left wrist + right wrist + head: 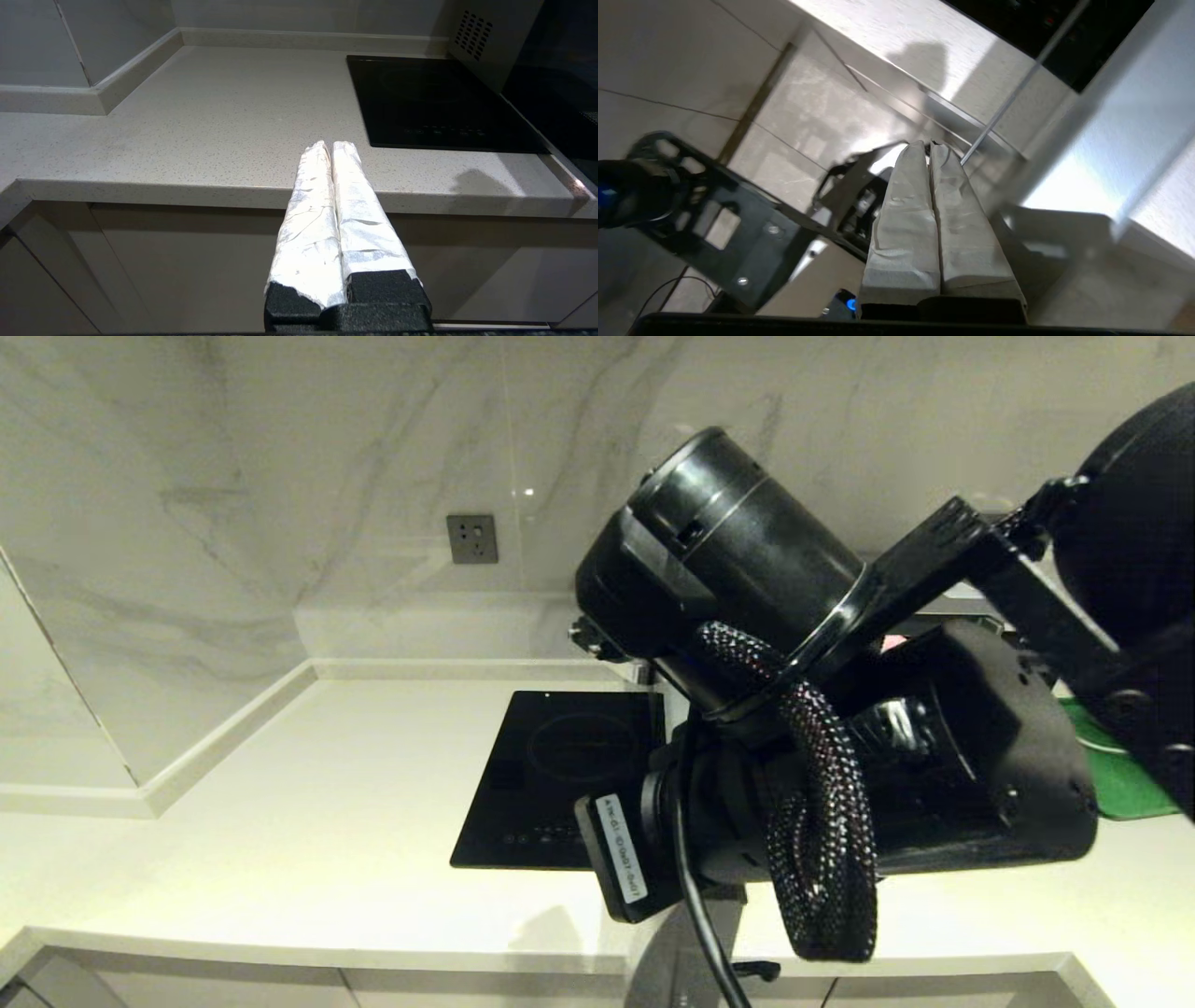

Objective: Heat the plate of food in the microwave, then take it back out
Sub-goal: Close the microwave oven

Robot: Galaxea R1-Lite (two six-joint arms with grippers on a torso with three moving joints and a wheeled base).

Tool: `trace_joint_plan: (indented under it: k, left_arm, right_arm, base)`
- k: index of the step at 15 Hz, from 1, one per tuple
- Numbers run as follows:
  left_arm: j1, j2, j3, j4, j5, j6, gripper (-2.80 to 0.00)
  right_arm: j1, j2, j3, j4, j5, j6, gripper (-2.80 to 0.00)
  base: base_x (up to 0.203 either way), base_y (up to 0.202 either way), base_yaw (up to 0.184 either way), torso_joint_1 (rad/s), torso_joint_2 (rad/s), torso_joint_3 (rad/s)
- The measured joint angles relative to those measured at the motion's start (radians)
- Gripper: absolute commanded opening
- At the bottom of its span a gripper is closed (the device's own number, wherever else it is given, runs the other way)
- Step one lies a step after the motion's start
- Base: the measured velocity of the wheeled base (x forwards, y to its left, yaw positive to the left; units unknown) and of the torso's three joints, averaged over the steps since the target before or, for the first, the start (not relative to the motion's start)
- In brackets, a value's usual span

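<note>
The plate of food is out of view in every frame. The microwave (pixel 476 42) shows in the left wrist view as a silver side wall with vent holes and dark glass beside it; in the head view my right arm (pixel 840 709) hides it. My left gripper (pixel 331 145) is shut and empty, with its white-wrapped fingers at the countertop's front edge, left of the cooktop. My right gripper (pixel 927 145) is shut and empty, pointing down past the counter edge toward the cabinet fronts and the floor.
A flat black induction cooktop (pixel 560 775) lies on the pale countertop (pixel 308 812). A green tray (pixel 1120 775) peeks out behind the right arm. A wall socket (pixel 471 539) sits on the marble backsplash. The robot's black base (pixel 714 224) is below the right gripper.
</note>
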Motion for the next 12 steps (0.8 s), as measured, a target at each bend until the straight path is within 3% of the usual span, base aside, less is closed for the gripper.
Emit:
trace_joint_plan:
  k: [7,12]
  left_arm:
    - [0.0,0.0,0.0,0.0,0.0,0.0,-2.8]
    - [0.0,0.0,0.0,0.0,0.0,0.0,-2.8]
  right_arm:
    - [-0.134,-0.131,0.227,-0.085,-0.027,0.006,-2.8]
    - [-0.243,-0.303,0.477,-0.156,-0.14,0.018,-2.8]
  base:
    - [0.0,0.0,0.0,0.0,0.0,0.0]
    - [0.0,0.0,0.0,0.0,0.0,0.0]
